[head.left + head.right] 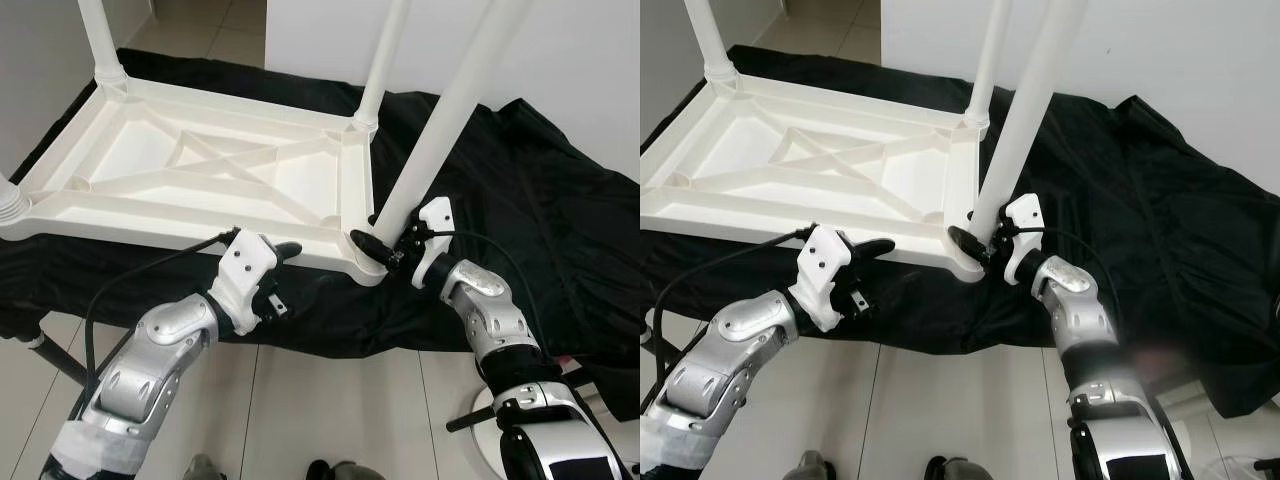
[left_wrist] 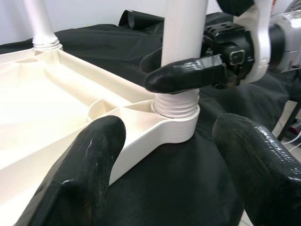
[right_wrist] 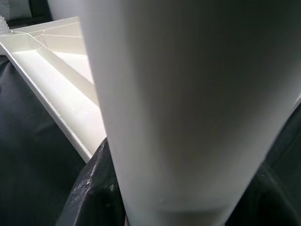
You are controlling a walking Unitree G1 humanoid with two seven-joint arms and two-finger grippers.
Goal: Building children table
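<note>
At the near right corner of the upturned table top (image 1: 200,165), the leg (image 1: 445,120) stands in its threaded socket (image 2: 176,125), leaning up and away. Right gripper (image 1: 385,247) pinches it just above the threads — that arm's the one on it. Left gripper (image 1: 283,252) hovers beside the table's near edge, fingers spread, pointing at the socket. Black cloth (image 1: 520,180) lies underneath.
</note>
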